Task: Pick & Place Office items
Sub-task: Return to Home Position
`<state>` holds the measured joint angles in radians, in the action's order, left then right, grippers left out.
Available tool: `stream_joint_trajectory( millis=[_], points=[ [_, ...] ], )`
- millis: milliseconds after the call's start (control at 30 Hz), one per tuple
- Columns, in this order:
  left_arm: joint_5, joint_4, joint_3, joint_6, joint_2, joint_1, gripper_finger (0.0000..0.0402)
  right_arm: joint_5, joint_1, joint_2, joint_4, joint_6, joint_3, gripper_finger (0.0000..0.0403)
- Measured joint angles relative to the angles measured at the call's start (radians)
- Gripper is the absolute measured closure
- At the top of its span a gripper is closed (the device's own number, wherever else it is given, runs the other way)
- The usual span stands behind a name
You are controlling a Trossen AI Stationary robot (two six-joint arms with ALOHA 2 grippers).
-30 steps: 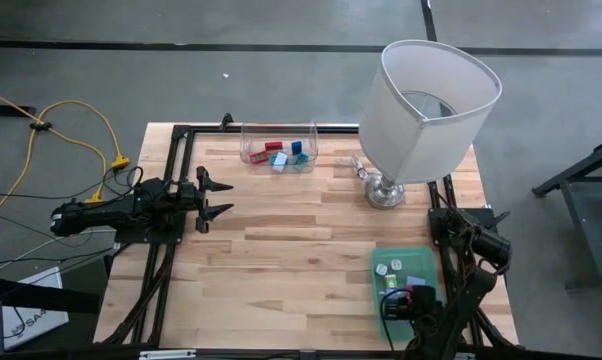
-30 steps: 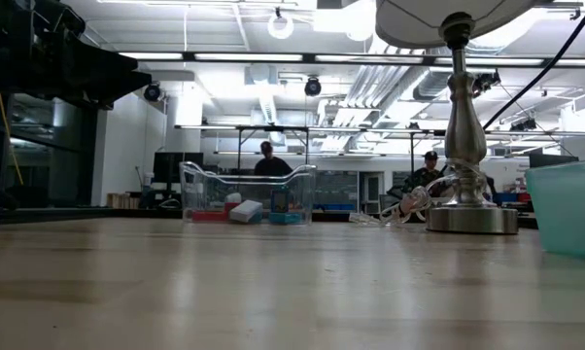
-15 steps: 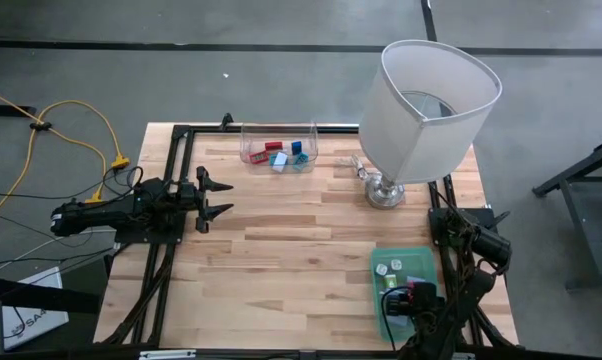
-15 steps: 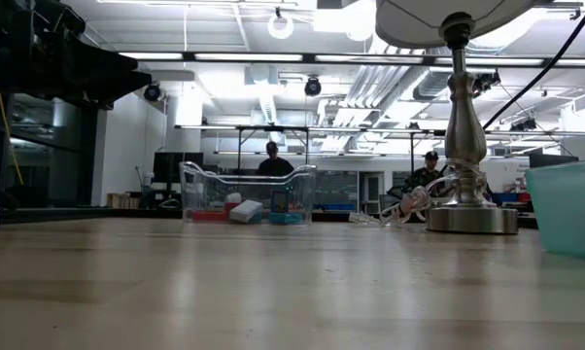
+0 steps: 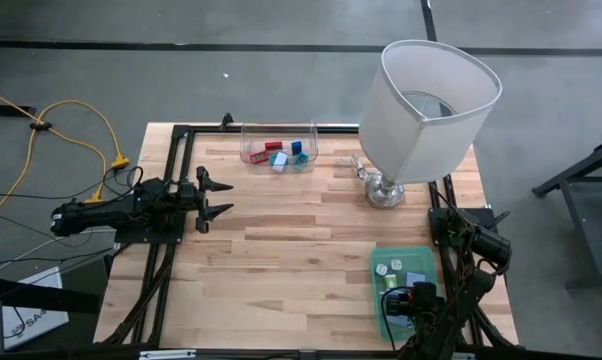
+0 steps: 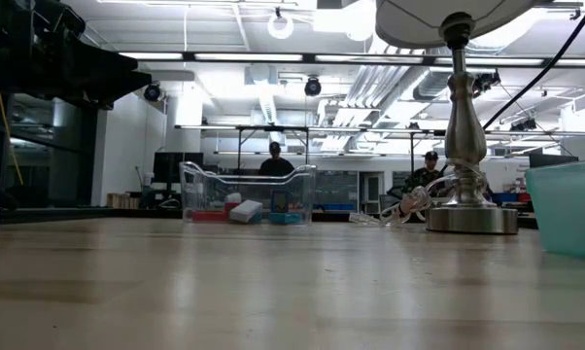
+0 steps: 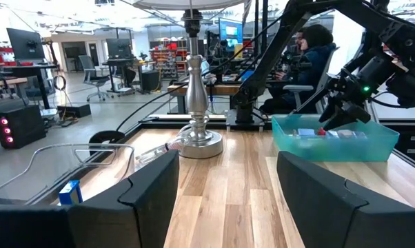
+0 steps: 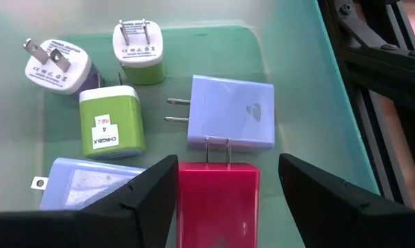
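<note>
Over near end of green bin point(image 5: 401, 251), at near right corner of table point(image 5: 281, 260): right gripper point(image 5: 401, 303), low above the contents. Fingers point(image 8: 142, 200) spread wide, gripping nothing. Red charger adapter point(image 8: 218, 196) flat on bin floor right under the gap, prongs toward lavender adapter point(image 8: 231, 114). Reads as let go, not held.

Also in bin: two green adapters point(image 8: 111, 122), white-faced adapter point(image 8: 56, 65), second lavender adapter point(image 8: 83, 182). All loose, single layer, prongs at mixed headings. Fits dropping in from above rather than careful seating. Contained by bin walls.

At left edge of table: left gripper point(image 5: 219, 197), aimed across the wood toward lamp base point(image 7: 192, 138), fingers point(image 7: 125, 200) apart, empty. Well apart from both bins, presumably to leave the other arm's path free.

At far edge, middle: clear bin point(image 5: 309, 140) with a few red, blue and light-blue pieces point(image 5: 281, 155) inside. Type too small to confirm from above. Whether due for the green bin: cannot tell.

White lamp point(image 5: 426, 100) standing between the two bins toward the right, shade overhanging the far right of the table. Likely forces any carry from clear bin to green bin round the near side of the base.

Judgement: red adapter placed; open, empty hand suits a plain withdrawal to rest pose. Only care needed: lifting clear of bin wall before swinging away.
</note>
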<state>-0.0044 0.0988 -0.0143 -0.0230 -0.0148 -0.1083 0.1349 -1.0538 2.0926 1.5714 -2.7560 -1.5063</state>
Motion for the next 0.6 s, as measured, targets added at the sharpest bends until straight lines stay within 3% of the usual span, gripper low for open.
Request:
stream_joint_trajectory(
  millis=[600],
  points=[
    [0.0,0.0,0.0,0.0,0.0,0.0,0.0164,0.033,0.0,0.0,0.0,-0.022,0.0,0.0165]
  ],
)
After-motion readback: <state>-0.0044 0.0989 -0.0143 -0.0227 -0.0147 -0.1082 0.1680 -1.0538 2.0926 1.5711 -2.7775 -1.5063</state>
